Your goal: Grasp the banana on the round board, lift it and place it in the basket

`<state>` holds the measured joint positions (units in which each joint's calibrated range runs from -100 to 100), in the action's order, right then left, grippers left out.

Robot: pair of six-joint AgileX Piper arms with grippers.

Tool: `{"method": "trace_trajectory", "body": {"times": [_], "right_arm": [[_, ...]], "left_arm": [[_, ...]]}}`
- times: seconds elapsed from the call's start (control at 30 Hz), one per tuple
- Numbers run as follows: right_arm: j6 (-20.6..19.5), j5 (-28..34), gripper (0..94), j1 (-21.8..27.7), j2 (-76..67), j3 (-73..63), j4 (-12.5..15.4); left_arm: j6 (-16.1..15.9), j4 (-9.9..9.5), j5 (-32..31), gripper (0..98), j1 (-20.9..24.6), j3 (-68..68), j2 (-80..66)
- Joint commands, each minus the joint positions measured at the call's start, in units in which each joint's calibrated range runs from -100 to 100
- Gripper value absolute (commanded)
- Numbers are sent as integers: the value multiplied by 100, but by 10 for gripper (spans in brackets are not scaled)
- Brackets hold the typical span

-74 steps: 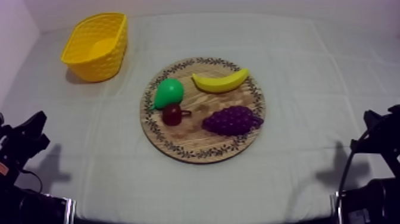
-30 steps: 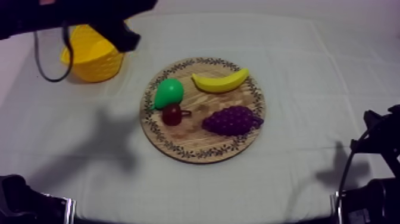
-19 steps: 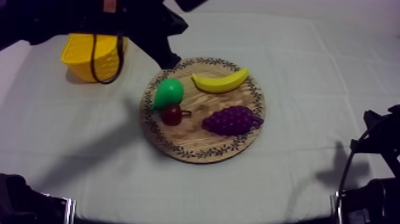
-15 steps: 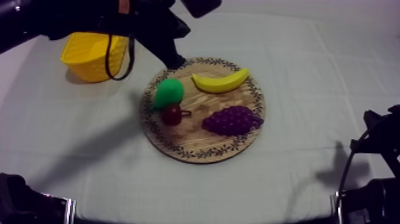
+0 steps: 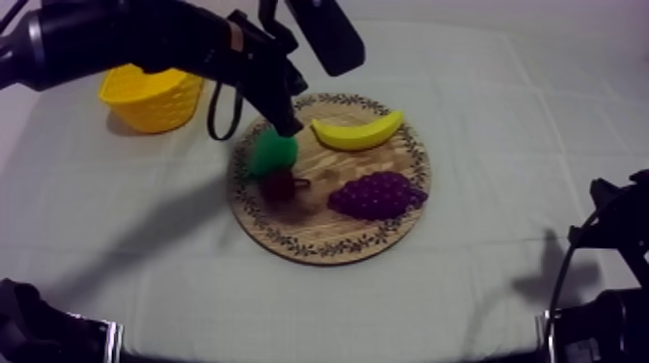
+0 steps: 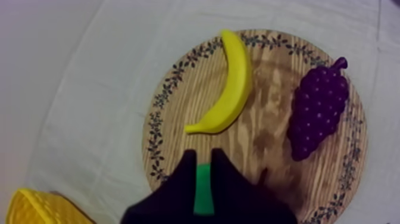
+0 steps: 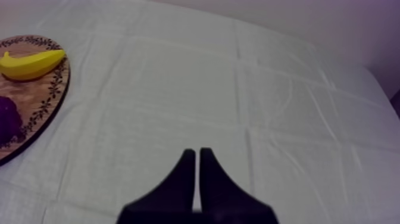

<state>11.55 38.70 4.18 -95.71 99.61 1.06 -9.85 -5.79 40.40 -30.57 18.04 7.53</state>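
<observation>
The yellow banana (image 5: 357, 131) (image 6: 229, 89) lies at the back of the round wooden board (image 5: 328, 253) (image 6: 163, 107). My left arm reaches in from the upper left. Its gripper (image 5: 288, 124) (image 6: 202, 155) hangs over the board's back left, just above the green pear (image 5: 273, 156) (image 6: 203, 192) and short of the banana's near tip. Its fingers stand a narrow gap apart with nothing held. The yellow basket (image 5: 155, 92) (image 6: 33, 210) stands at the back left, partly behind the arm. My right gripper (image 7: 196, 152) is shut over bare cloth, with the banana (image 7: 30, 64) far off.
A small red fruit (image 5: 280, 186) sits in front of the pear, and a bunch of purple grapes (image 5: 377, 195) (image 6: 318, 110) lies at the board's front right. The right arm (image 5: 608, 227) rests low at the right edge.
My left arm has risen from the lower left, passed over the basket and come down over the board's back left by the pear. The fruit and the right arm have not moved.
</observation>
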Motion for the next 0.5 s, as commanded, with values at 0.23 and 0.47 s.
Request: {"method": "trace_trajectory", "body": {"times": [0.23, 0.47], "right_arm": [[0, 1, 4, 3, -5, 5, -1], [0, 1, 4, 3, -5, 5, -1]], "left_arm": [[37, 145, 362, 668, 88, -281, 200], [-99, 175, 543, 707, 73, -520, 418]]}}
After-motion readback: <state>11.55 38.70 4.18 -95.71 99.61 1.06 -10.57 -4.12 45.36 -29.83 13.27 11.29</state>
